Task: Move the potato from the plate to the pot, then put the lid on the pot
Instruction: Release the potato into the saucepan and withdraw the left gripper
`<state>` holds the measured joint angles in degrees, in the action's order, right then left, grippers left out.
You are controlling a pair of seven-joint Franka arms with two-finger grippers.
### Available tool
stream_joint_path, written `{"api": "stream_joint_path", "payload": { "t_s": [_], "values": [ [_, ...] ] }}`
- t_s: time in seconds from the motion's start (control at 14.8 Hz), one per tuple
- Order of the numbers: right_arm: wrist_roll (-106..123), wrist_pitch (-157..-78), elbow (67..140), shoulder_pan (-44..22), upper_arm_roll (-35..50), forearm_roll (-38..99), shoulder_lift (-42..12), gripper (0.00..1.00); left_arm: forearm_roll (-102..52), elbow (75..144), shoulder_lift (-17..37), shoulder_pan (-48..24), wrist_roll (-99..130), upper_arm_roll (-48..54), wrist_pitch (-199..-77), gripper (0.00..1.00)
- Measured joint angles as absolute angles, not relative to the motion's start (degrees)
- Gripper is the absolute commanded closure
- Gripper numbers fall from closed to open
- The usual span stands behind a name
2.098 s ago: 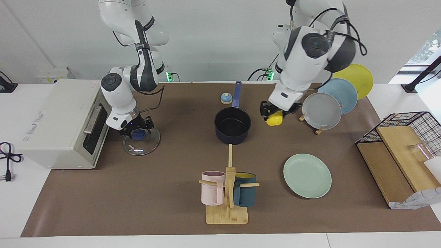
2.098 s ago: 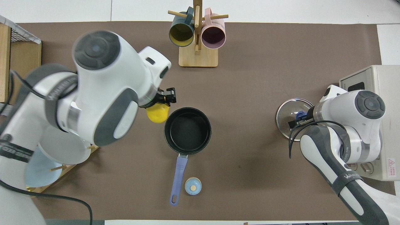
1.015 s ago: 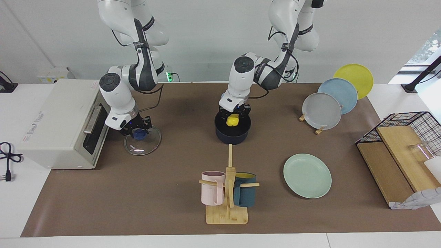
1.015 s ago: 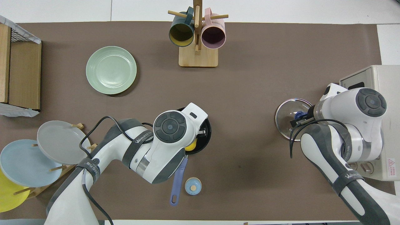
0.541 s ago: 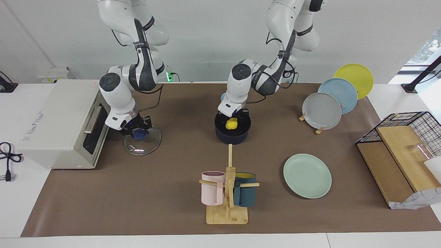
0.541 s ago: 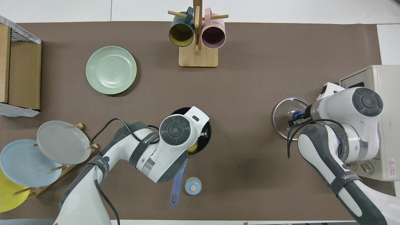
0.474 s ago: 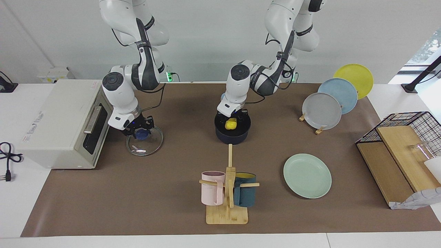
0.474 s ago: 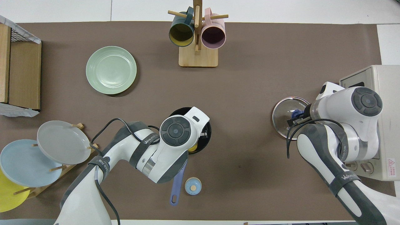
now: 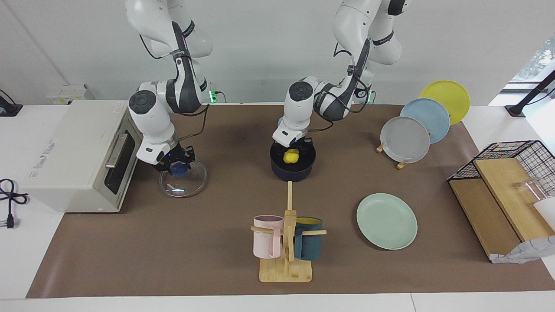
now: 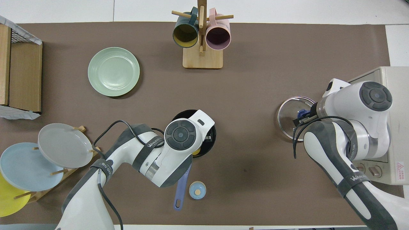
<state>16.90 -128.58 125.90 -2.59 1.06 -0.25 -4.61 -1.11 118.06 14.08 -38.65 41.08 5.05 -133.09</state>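
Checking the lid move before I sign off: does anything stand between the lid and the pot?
Yes: the left claw hangs over the pot, above the potato. The table between the pot and the lid, held by the right claw, shows nothing.

Plain white wall (image 9: 269, 43), window (image 9: 537, 60) w/ daylight at edge

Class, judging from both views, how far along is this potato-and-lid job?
Done: the potato lies in the pot; the plate is bare. In hand: the left gripper hangs over the pot, and the right gripper is shut on the knob of the lid. Left: set the lid on the uncovered pot.
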Motion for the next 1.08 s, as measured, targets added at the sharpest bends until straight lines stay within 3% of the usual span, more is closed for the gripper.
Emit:
{"api": "stream_joint_path", "payload": {
  "t_s": [0.27,0.61,0.88,1.08],
  "values": [
    [16.9,-127.7,123.8,-2.6,1.1,-0.3,-5.3,1.00,-1.1,110.7,10.3,-35.4,38.8,4.3,-120.3,0.00],
    [16.3,-124.3,121.5,-3.7,1.1,-0.3,-5.9,1.00,-1.3,93.6,5.3,-21.5,27.4,3.8,-99.4,0.00],
    [9.8,-113.8,112.9,-7.6,1.2,-0.3,-6.0,1.00,-1.5,91.5,3.2,-9.1,9.4,3.2,-95.2,0.00],
    [2.7,-110.5,108.5,-12.4,1.3,-0.3,-6.0,1.00,-1.3,91.5,3.2,-5.1,4.4,3.1,-94.4,0.00]
  ]
}}
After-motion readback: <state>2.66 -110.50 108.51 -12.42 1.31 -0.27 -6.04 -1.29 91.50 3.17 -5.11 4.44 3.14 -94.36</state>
